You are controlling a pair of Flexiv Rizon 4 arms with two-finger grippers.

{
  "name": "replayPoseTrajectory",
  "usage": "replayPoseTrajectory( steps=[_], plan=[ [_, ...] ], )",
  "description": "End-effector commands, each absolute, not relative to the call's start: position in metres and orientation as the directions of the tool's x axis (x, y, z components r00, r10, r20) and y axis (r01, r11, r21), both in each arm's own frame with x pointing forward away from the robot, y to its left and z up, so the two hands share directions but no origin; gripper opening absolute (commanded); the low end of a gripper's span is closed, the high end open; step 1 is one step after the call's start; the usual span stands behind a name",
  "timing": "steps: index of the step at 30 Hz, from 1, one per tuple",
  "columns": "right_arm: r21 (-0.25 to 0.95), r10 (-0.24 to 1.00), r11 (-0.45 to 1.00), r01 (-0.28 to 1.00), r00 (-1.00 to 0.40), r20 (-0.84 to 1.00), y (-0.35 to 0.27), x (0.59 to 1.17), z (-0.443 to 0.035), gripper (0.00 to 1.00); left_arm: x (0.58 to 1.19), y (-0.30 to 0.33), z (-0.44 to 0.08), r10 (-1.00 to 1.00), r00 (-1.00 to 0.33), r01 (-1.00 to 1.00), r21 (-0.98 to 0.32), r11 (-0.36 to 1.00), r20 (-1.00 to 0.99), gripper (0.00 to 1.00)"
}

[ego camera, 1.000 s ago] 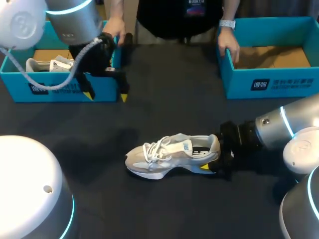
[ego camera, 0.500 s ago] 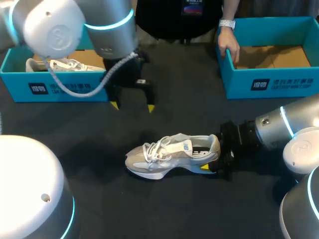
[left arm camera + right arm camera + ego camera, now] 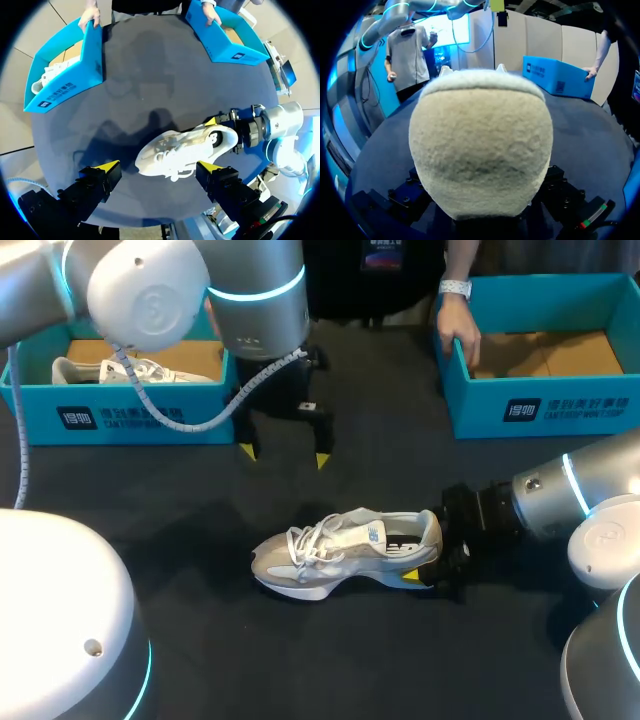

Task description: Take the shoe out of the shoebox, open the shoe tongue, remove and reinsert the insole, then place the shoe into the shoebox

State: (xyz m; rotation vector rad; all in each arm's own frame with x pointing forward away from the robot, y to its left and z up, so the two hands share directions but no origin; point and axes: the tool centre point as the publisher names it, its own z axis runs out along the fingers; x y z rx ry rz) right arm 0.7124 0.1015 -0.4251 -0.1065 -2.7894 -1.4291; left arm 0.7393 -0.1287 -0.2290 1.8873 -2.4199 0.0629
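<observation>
A pale grey and white shoe [image 3: 345, 550] stands on its sole in the middle of the dark desk [image 3: 380, 460]. Its toe points toward the robot's left and its laces are done up. It is well apart from the two blue shoeboxes along the far edge.

The right tool [image 3: 428, 555] has the heel pinched between its yellow tips, one against each side, which steadies the shoe. The left tool [image 3: 285, 455] hovers above the desk with its fingers spread wide and nothing in them. It is between the left shoebox [image 3: 140, 420] and the shoe, and it touches neither.

The left shoebox holds another white shoe. The right shoebox [image 3: 540, 405] shows only its brown floor, and a person's hand [image 3: 458, 340] rests on its left wall.

With the shoe already out of its box, the step in hand looks to be opening the tongue. The next move probably calls for the left tool to come down over the laces and narrow enough to catch the tongue's upper edge. It would then pull that edge toward the toe while the right tool holds the heel firm.
</observation>
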Motion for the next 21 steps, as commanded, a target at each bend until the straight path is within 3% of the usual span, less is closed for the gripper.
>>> replayPoseTrajectory(
  steps=[1,4,11,21],
  plan=[
    [0.809,0.06,0.584,0.064,-0.998,0.035,0.102,0.712,-0.426,0.0,0.739,-0.128,-0.229,-0.967,-0.242,-0.97,0.012,0.243,0.084,1.0],
    [0.809,0.06,0.584,0.064,-0.998,0.035,0.102,0.712,-0.426,0.0,0.739,-0.128,-0.229,-0.967,-0.242,-0.97,0.012,0.243,0.084,1.0],
    [0.809,0.06,0.584,0.064,-0.998,0.035,0.102,0.712,-0.426,0.0,0.729,-0.157,-0.241,-0.994,-0.102,-0.994,0.042,0.103,0.032,1.0],
    [0.809,0.06,0.584,0.064,-0.998,0.035,0.102,0.712,-0.426,0.0,0.714,-0.193,-0.255,-0.995,-0.095,-0.994,0.061,0.095,0.005,1.0]
  ],
)
